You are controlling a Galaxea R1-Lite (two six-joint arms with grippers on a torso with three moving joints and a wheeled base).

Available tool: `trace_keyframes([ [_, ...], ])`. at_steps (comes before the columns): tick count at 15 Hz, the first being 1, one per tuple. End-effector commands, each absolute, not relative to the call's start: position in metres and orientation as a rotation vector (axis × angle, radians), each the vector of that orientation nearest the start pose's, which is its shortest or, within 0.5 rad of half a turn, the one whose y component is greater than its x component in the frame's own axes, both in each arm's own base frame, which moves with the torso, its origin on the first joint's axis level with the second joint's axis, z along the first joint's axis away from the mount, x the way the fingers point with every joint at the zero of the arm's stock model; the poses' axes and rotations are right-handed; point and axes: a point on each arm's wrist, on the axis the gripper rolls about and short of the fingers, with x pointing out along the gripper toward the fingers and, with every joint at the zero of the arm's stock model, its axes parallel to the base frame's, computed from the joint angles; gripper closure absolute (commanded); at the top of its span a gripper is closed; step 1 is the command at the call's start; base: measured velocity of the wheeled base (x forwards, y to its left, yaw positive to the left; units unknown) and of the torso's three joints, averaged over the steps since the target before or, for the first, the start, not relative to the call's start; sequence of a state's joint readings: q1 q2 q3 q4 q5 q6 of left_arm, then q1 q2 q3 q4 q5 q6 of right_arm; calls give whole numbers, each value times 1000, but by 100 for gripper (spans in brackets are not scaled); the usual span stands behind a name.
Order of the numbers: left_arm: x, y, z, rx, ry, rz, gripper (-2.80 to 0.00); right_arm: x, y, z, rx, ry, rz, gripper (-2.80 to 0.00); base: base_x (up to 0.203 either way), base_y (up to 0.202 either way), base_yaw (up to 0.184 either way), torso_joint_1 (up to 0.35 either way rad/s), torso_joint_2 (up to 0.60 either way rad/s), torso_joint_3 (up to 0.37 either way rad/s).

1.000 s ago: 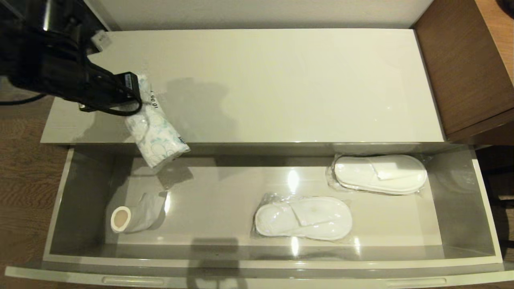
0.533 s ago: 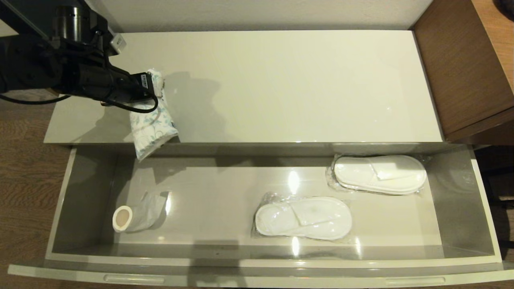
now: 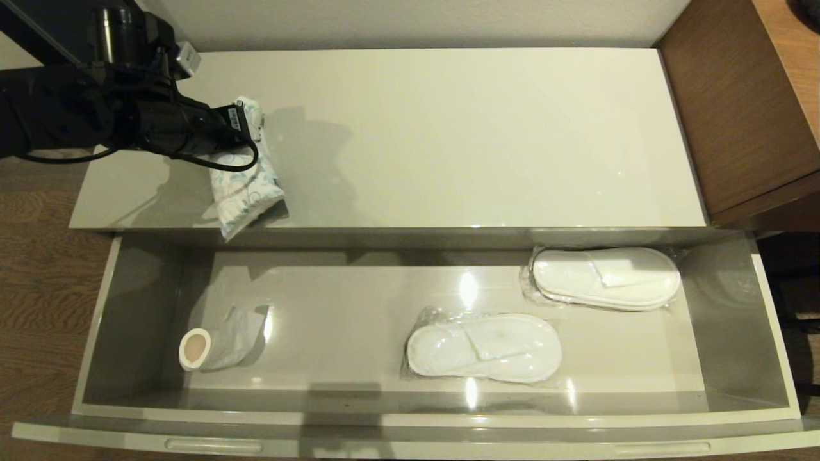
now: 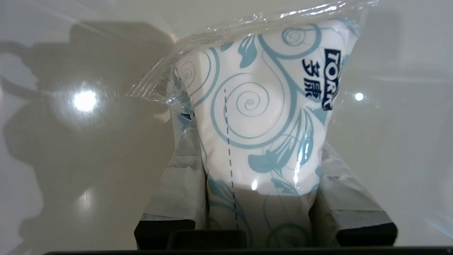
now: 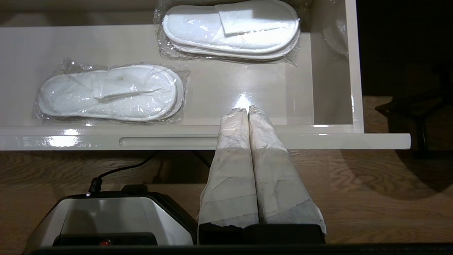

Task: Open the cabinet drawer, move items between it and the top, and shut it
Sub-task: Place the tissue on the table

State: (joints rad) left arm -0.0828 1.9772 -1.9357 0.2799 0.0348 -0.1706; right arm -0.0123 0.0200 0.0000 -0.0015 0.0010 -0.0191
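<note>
The drawer is shown pulled fully out below the cabinet top. The left gripper is seen clamped on one end of the tissue pack, its two taped fingers pressed against the pack's opposite sides. The pack is held above the front-left part of the top. Its long axis runs from the gripper toward the front edge, and its free end reaches or slightly overhangs that edge. Whether the free end is touching the surface cannot be settled from the head view, though the shadow close beneath it suggests that it is low. The coming placement is judged not to turn on this overhang: the pack would not need to be carried further back from the front edge before release. The right gripper is parked in front of the drawer's right end, fingers together and holding nothing. Two wrapped pairs of slippers and a small roll are left in the drawer.
</note>
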Motion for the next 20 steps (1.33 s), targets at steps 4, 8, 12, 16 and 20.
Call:
trace_keyframes([
  [4, 373, -30, 336, -137, 238, 39, 0, -21, 0, 76, -18, 22, -11, 0, 0, 0, 0, 0, 0, 0],
  [8, 365, -30, 343, -136, 228, 38, -280, -21, 0, 76, -18, 22, -11, 0, 0, 0, 0, 0, 0, 0],
  [12, 361, -30, 347, -138, 221, 33, -280, -21, 0, 76, -18, 22, -11, 0, 0, 0, 0, 0, 0, 0],
  [16, 350, -33, 357, -154, 192, 19, -280, -21, 0, 76, -18, 22, -9, 0, 0, 0, 0, 0, 0, 0],
  [20, 323, -39, 370, -162, 166, -15, -280, -21, 0, 76, -18, 22, -11, 0, 0, 0, 0, 0, 0, 0],
])
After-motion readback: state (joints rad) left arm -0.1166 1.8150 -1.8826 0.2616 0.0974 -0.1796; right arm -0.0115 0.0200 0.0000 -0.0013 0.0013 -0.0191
